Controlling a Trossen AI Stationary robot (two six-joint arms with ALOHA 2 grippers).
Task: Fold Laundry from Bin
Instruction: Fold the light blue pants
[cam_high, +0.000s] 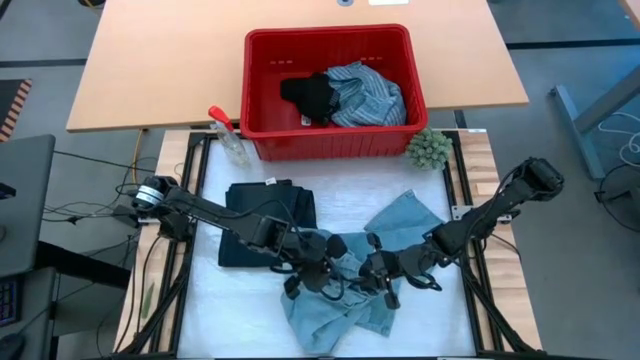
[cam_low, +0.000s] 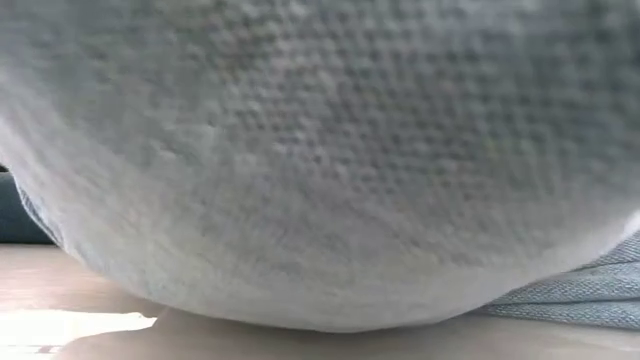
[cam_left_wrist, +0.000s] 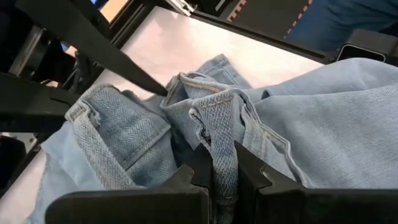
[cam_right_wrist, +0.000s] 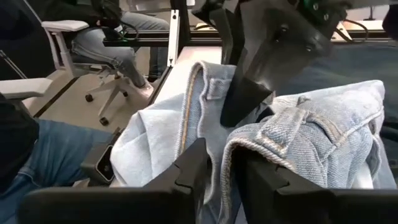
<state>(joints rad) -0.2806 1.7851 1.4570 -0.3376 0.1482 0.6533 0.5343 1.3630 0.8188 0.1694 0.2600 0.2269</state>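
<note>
The light blue denim jeans (cam_high: 345, 290) hang crumpled over the white mat at the table's near middle; they also fill the low view (cam_low: 320, 150). My left gripper (cam_high: 322, 272) is shut and my right gripper (cam_high: 383, 278) partly open on the jeans' waistband, close together. A dark navy piece (cam_high: 268, 220) lies folded flat on the mat to the left. The red bin (cam_high: 330, 90) stands at the far side, holding the blue-white striped shirt (cam_high: 370, 95) and a small black piece (cam_high: 308, 97). My left gripper pinches a hemmed waistband edge of the jeans (cam_left_wrist: 222, 163) between its two fingers. The cloth runs up out of the gap. The rest of the jeans hangs bunched and slack over the mat. My right gripper, partly open, has a folded waistband edge (cam_right_wrist: 225, 163) loose between its two fingers. The cloth arches over one finger (cam_right_wrist: 267, 183), near a belt loop (cam_right_wrist: 292, 127). The jeans hang slack over the mat around it.
A clear spray bottle with a red trigger (cam_high: 228, 135) stands left of the bin. A green fuzzy ball (cam_high: 428, 148) lies at the bin's right corner. Black frame rails (cam_high: 458, 190) border the mat. A seated person and an office chair (cam_right_wrist: 102, 37) show beyond the table.
</note>
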